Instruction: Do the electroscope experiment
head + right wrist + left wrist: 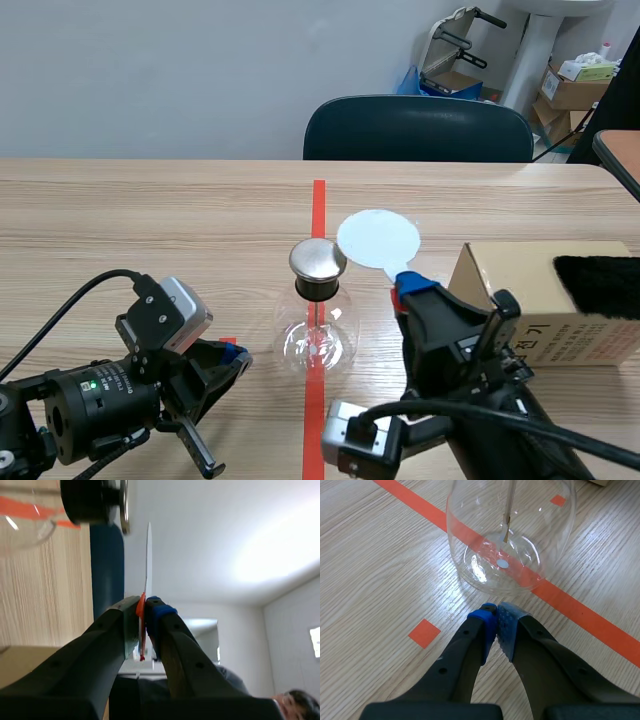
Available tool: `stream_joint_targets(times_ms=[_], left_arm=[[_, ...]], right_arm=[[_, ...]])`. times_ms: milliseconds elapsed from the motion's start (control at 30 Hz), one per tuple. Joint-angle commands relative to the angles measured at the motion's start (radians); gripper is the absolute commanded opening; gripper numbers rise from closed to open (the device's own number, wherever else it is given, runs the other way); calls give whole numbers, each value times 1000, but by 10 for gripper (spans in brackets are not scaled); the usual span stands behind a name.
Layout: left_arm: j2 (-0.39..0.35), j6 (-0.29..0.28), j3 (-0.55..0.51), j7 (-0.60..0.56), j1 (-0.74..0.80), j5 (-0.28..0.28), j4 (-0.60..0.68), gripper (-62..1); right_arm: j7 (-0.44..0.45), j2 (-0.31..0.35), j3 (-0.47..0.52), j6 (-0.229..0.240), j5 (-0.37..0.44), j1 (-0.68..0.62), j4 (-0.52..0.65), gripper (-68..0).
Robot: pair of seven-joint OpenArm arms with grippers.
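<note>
right gripper (405, 288): pinching the white disc (378, 238), which sits just right of the electroscope cap (318, 258)
left gripper (496, 611): closed on nothing, beside the flask (510, 540)

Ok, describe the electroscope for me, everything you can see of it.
The electroscope is a clear, round-bodied glass flask with a black collar at its neck and a shiny metal cap. A thin rod hangs inside. It stands upright on the wooden table, over the orange-red tape line. The shut left hand sits just short of its base; the white disc in the right hand is beside the cap.
</note>
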Motion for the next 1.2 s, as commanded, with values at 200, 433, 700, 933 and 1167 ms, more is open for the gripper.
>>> stream_joint_targets(times_ms=[200,433,700,933,1167], left_arm=[[0,-2,2,-14,-8,-5,12,-597],[0,-2,2,-14,-8,-6,12,-596],[0,-2,2,-14,-8,-6,12,-596],[0,-2,2,-14,-8,-6,12,-596],[0,-2,2,-14,-8,-6,12,-597]], right_arm=[[140,3,2,-12,-4,8,14,-667],[182,3,2,-12,-4,8,14,-667],[182,3,2,-12,-4,8,14,-667],[182,3,2,-12,-4,8,14,-667],[155,3,2,-13,-4,8,14,-667]])
